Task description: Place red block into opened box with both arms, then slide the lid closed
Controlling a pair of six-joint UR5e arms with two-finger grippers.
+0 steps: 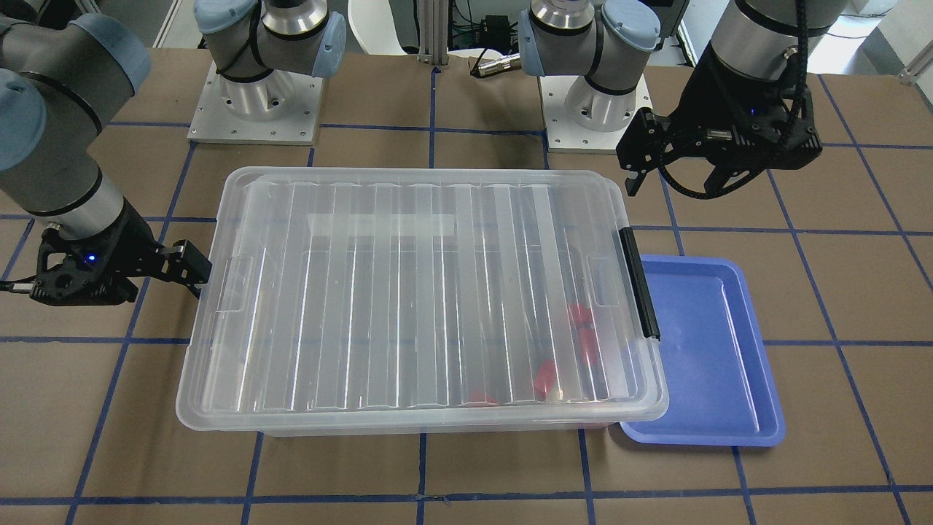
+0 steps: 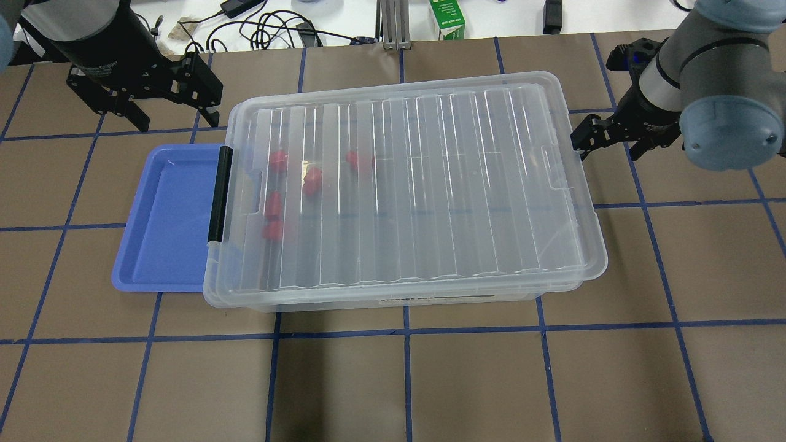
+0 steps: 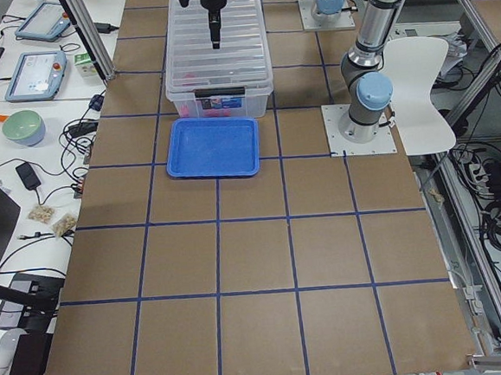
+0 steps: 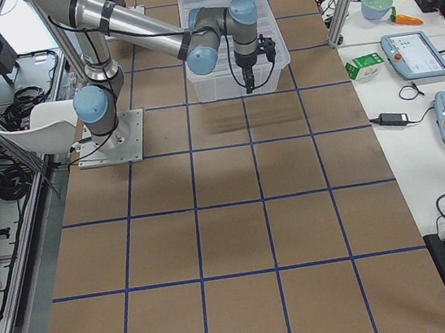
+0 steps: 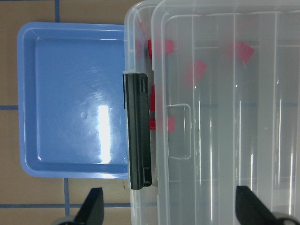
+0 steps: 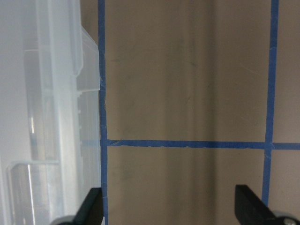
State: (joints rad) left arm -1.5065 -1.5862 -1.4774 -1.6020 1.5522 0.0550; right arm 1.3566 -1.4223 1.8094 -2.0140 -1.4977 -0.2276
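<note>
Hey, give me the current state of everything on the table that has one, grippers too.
box, nearly closed.
lid, resting on the box, slightly skewed, narrow gap at the black bar end.
red blocks, lying inside the box under the lid.
blue tray, empty.
left gripper, open, empty.
right gripper, open, empty.

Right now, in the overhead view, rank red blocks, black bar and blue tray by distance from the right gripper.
1. Red blocks, under the lid, toward the view's left.
2. Black bar, at the box's left end.
3. Blue tray, farthest left, beyond the bar.
</note>
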